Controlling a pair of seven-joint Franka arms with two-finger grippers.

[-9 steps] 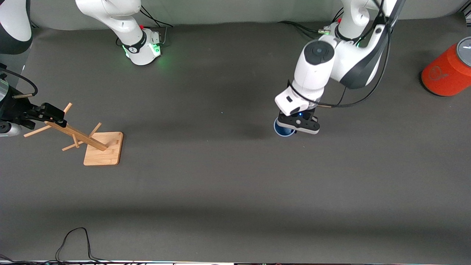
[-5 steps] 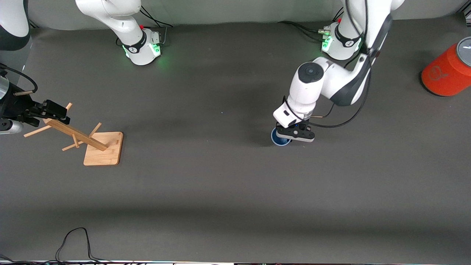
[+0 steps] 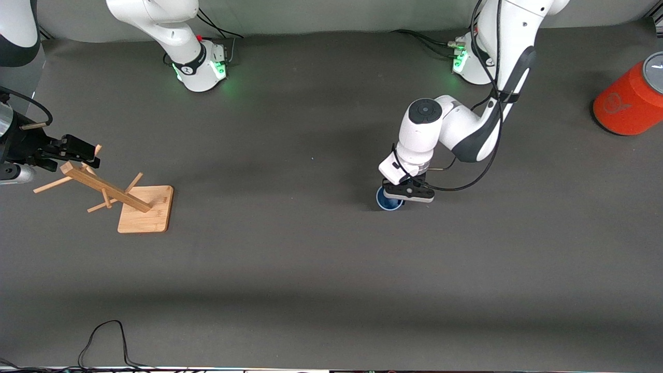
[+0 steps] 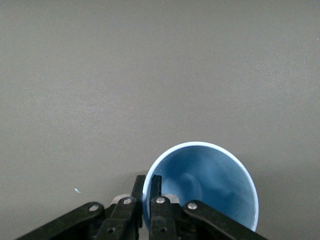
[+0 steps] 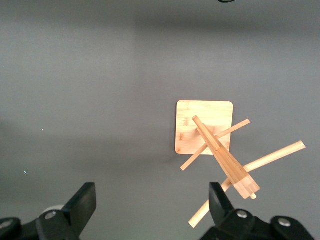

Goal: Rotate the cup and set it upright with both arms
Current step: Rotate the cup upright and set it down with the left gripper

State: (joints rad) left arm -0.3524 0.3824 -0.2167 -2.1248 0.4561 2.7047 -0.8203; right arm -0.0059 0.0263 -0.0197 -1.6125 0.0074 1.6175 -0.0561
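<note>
You have lowered the one cup (image 3: 388,201) onto the table, its rim pinched between the left gripper (image 3: 403,198) fingers (image 4: 152,192), while the right gripper (image 3: 77,150), fingers spread, is drifting above the one rack (image 3: 116,194).

Left claw (image 4: 147,192) with black fingers (image 4: 156,192) pinched on the rim of the pale-blue cup (image 4: 210,187), cup mouth open toward the camera, plain grey worktop (image 4: 150,75) underneath

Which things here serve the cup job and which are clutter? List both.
Job: the cup, mouth up, wall pinched by the left claw; the right claw, open above the wooden rack.
Clutter: orange-red cylinder; black cable.
</note>
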